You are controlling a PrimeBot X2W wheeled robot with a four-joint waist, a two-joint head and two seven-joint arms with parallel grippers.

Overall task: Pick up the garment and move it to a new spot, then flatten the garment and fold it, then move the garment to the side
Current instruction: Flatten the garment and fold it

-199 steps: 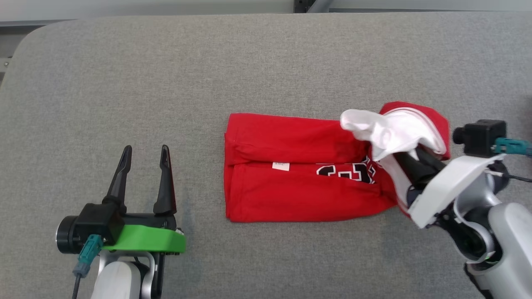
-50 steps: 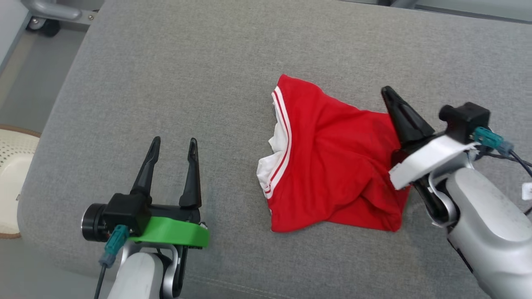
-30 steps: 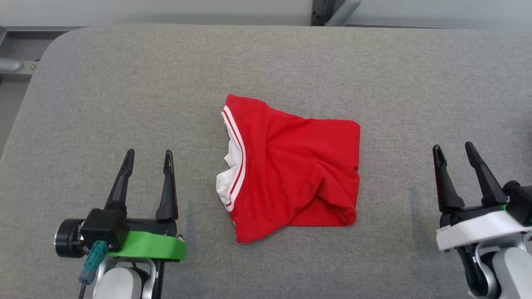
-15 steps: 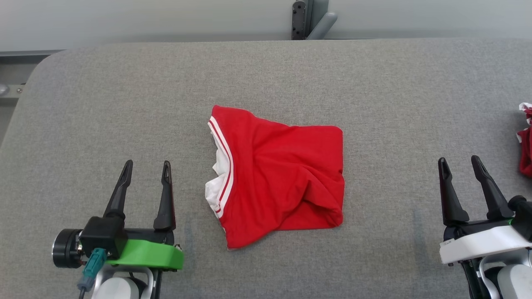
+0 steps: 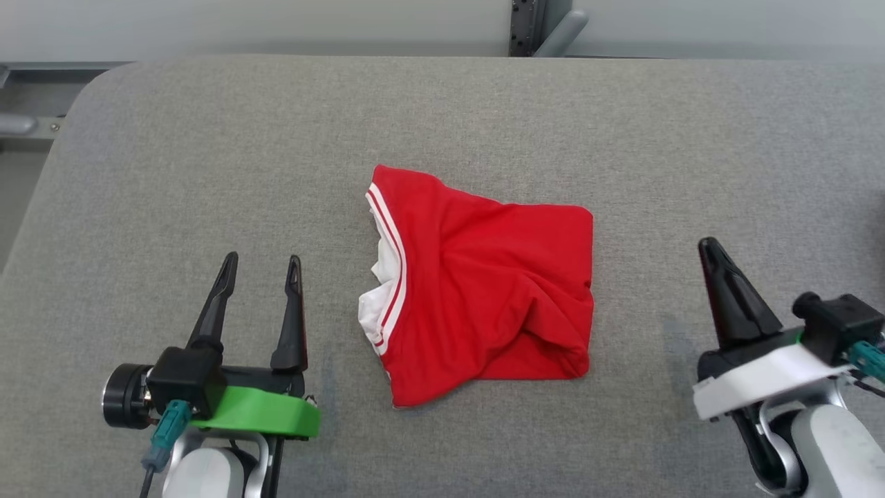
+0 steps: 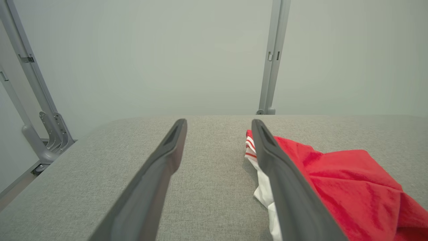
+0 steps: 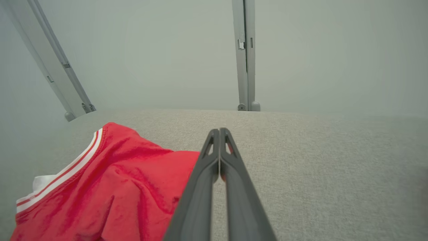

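Grey fabric table (image 5: 207,138), wide, with a rounded far-left corner. Its far edge runs along a pale wall (image 5: 276,24) with a metal post (image 5: 525,28). Red garment (image 5: 484,290) lies near table centre, folded into a rough, rumpled rectangle, free of both grippers. Its right edge is fairly straight and its bottom edge slants to a point at lower left. The left edge is open, showing a white inner layer and white-striped trim (image 5: 391,242). Bare table all round it: a wide strip to the far edge, broad bands left and right. Left gripper (image 5: 263,258) at lower left, jaws spread wide, empty, fingers pointing up, apart from the garment's left edge. Right gripper (image 5: 710,247) at lower right, jaws pressed together, holding nothing, well apart from the garment's right edge, over bare table.
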